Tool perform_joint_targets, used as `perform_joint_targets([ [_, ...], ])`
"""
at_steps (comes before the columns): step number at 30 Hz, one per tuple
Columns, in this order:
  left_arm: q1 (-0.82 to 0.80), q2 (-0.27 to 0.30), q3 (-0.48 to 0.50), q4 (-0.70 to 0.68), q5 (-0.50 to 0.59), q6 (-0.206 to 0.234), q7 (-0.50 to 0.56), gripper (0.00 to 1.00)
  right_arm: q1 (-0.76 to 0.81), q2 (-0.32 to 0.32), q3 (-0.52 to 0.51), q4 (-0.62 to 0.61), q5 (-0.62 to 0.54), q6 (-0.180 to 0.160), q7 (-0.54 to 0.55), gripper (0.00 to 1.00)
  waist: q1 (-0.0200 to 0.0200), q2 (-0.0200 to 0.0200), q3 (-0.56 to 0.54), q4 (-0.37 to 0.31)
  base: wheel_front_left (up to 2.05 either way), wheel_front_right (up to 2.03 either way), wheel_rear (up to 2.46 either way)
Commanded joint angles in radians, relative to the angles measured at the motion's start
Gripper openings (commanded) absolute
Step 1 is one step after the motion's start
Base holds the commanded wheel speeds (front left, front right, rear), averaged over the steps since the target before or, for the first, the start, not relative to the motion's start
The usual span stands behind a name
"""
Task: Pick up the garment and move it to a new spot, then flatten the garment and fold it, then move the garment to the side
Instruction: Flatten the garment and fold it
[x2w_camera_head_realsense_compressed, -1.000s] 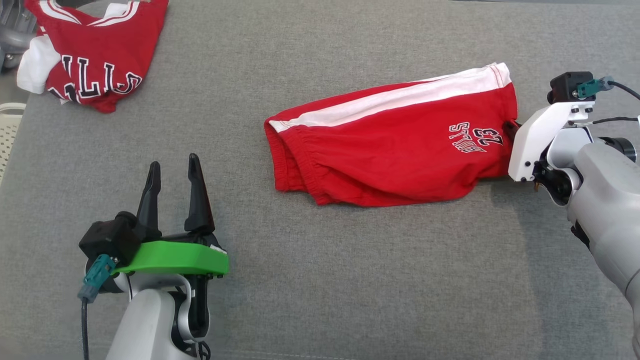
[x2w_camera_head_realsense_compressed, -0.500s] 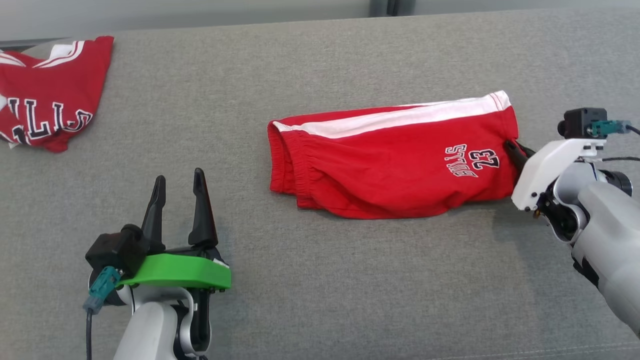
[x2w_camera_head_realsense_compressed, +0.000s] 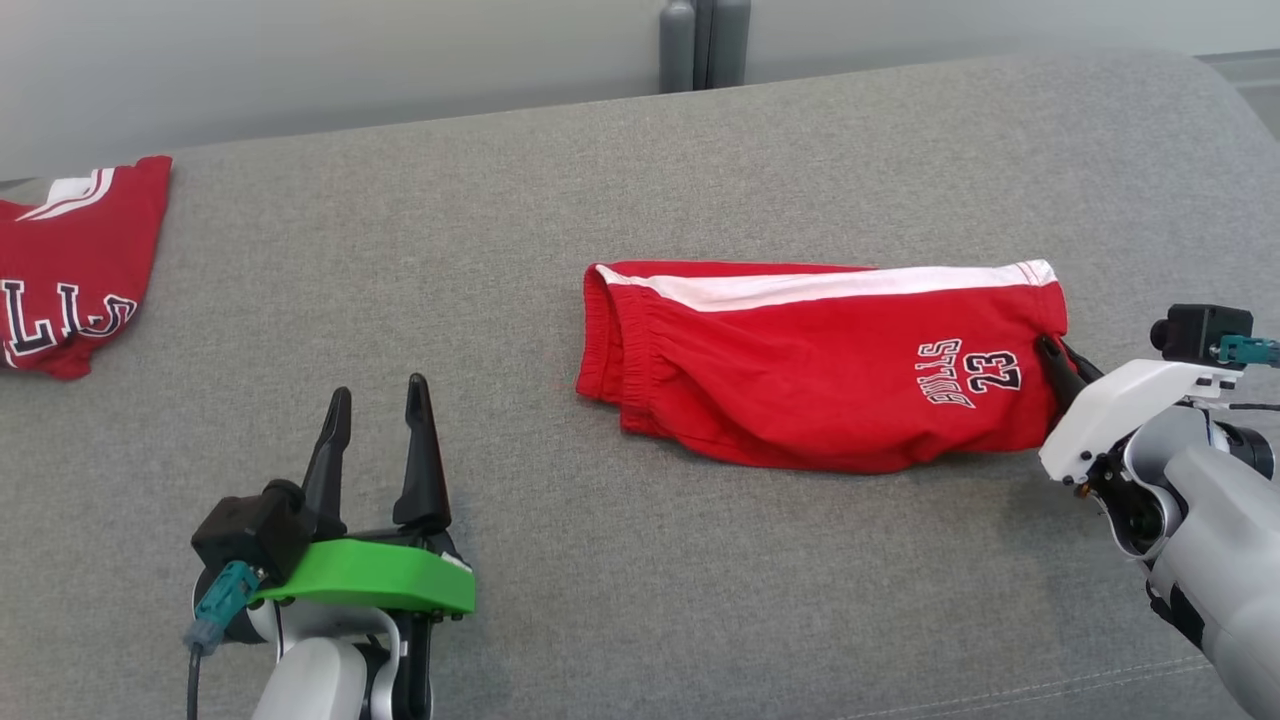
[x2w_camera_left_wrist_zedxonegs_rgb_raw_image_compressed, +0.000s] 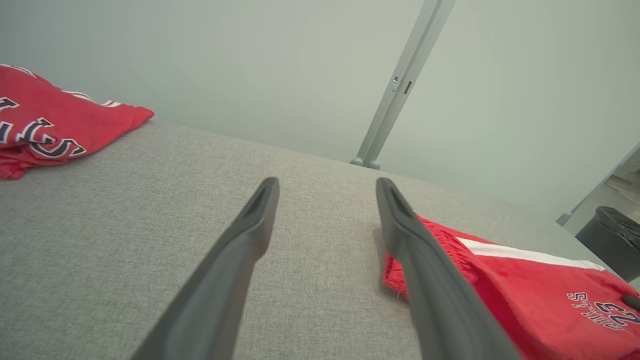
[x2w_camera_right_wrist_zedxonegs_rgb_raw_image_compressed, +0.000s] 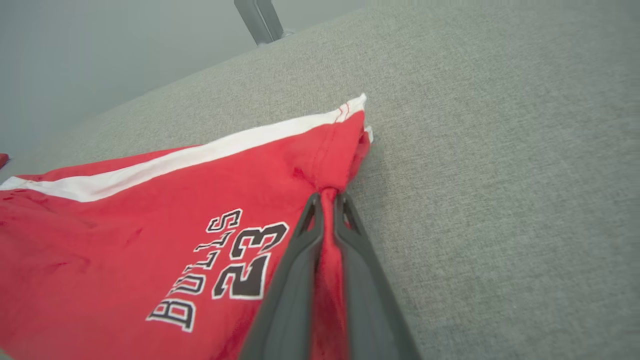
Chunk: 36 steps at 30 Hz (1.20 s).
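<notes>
The garment (x2w_camera_head_realsense_compressed: 820, 370) is a pair of red shorts with a white side stripe and "BULLS 23" print, lying folded on the grey table (x2w_camera_head_realsense_compressed: 600, 560), right of centre. My right gripper (x2w_camera_head_realsense_compressed: 1052, 352) is shut on the garment's right hem; in the right wrist view red cloth (x2w_camera_right_wrist_zedxonegs_rgb_raw_image_compressed: 327, 240) is pinched between the two dark fingers (x2w_camera_right_wrist_zedxonegs_rgb_raw_image_compressed: 295, 280). At the lower left, my left gripper (x2w_camera_head_realsense_compressed: 378, 400) stands open above the bare table, well left of the garment, with nothing between its fingers. In the left wrist view the garment (x2w_camera_left_wrist_zedxonegs_rgb_raw_image_compressed: 525, 295) lies just right of the right finger (x2w_camera_left_wrist_zedxonegs_rgb_raw_image_compressed: 425, 270).
A second red garment (x2w_camera_head_realsense_compressed: 70, 260) with white lettering lies at the table's far left edge. A grey post (x2w_camera_head_realsense_compressed: 703, 45) stands behind the table's far edge. A dark bin (x2w_camera_left_wrist_zedxonegs_rgb_raw_image_compressed: 610, 240) sits beyond the table in the left wrist view.
The head camera has tilted up, so the whole scene sits lower. The garment, still held by the right gripper, has swung to lie more level. The left gripper stays open but has moved a little.
</notes>
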Motion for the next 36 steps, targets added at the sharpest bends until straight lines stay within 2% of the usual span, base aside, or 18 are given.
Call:
perform_joint_targets([
  [1, 0.015, 0.003, 0.000, -0.006, -0.001, 0.007, 0.001, 1.00, 0.004, -0.001, -0.005, 0.007, 0.007, 0.000, -0.010, 0.00, 0.0000, -0.0001, -0.009, -0.002, 0.00, 0.00, 0.00],
  [11, 0.021, 0.002, -0.023, -0.009, -0.005, 0.004, 0.012, 1.00, -0.105, 0.020, -0.021, 0.085, -0.011, 0.000, 0.012, 0.00, 0.0000, -0.0001, -0.019, 0.029, 0.00, 0.00, 0.00],
  [15, 0.011, 0.000, -0.027, -0.008, -0.007, 0.003, 0.010, 1.00, -0.184, 0.055, 0.000, 0.109, -0.046, 0.000, 0.030, 0.00, 0.0000, -0.0001, -0.018, 0.048, 0.00, 0.00, 0.00],
  [20, 0.002, -0.004, -0.036, -0.001, -0.014, 0.000, 0.004, 1.00, -0.245, 0.116, 0.037, 0.075, -0.075, 0.000, 0.058, 0.00, 0.0000, -0.0001, -0.022, 0.072, 0.00, 0.00, 0.00],
  [29, -0.011, -0.008, -0.046, 0.003, -0.027, 0.000, -0.006, 1.00, -0.244, 0.213, 0.123, -0.031, -0.114, 0.000, 0.102, 0.00, 0.0000, -0.0001, -0.014, 0.098, 0.00, 0.00, 0.00],
  [36, -0.026, -0.009, -0.052, 0.006, -0.031, -0.001, -0.009, 1.00, -0.234, 0.257, 0.169, -0.063, -0.130, 0.000, 0.131, 0.00, 0.0000, -0.0001, 0.005, 0.113, 0.00, 0.00, 0.00],
])
